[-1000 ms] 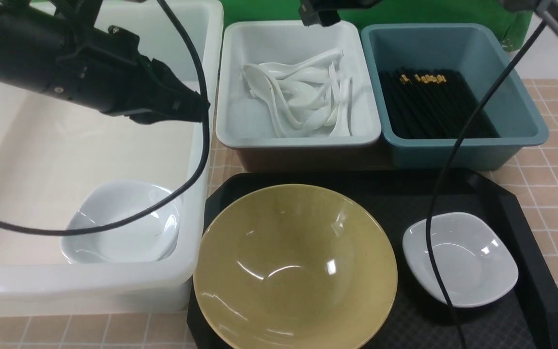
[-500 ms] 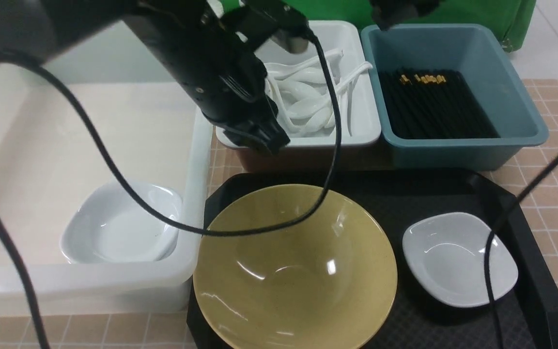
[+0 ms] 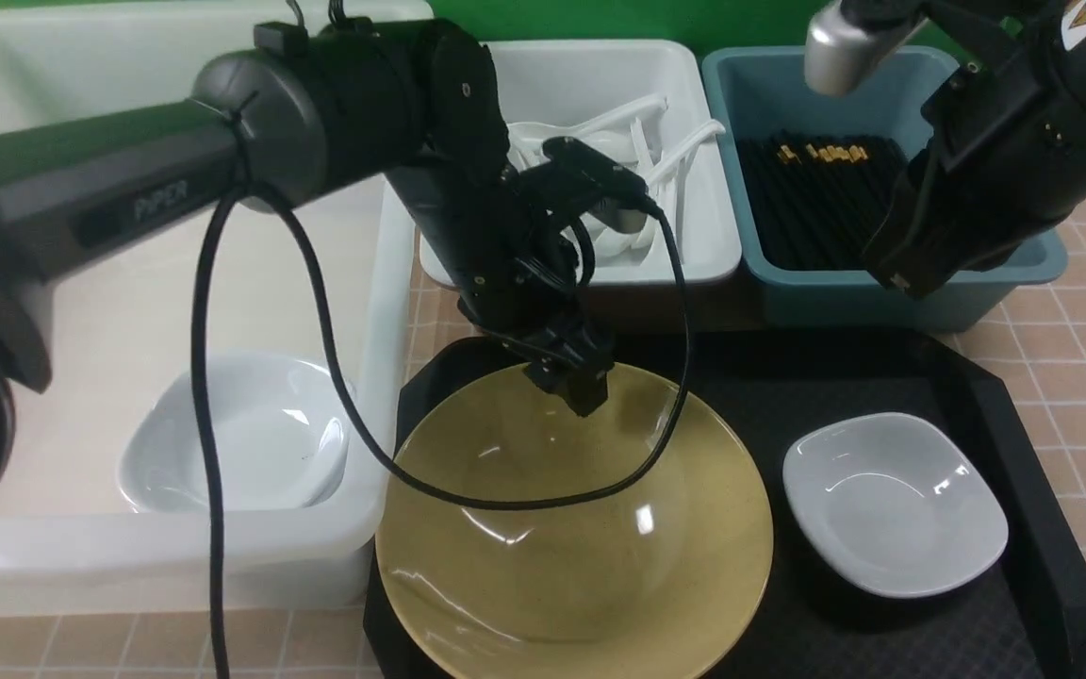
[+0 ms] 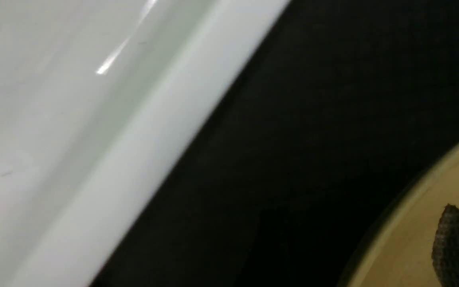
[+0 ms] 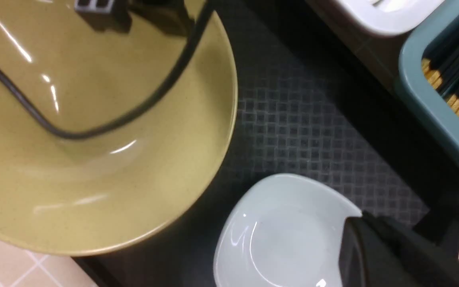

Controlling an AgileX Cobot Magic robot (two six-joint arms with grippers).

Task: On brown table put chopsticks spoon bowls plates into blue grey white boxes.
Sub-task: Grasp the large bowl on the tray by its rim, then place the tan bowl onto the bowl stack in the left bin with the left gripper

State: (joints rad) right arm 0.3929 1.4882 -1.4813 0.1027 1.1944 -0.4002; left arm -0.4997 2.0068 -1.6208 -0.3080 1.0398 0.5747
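The bowl (image 3: pixel 573 566) sits on the tray (image 3: pixel 882 377), a plate (image 3: pixel 895 503) to its right. A second plate (image 3: pixel 270 443) lies in the left box (image 3: pixel 128 556).

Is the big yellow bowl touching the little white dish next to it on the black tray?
Apart. The right wrist view shows a strip of black tray between the yellow bowl and the white dish.

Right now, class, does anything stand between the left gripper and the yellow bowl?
Nothing visible does. The left gripper hangs at the far rim of the yellow bowl; only its own cable droops across it.
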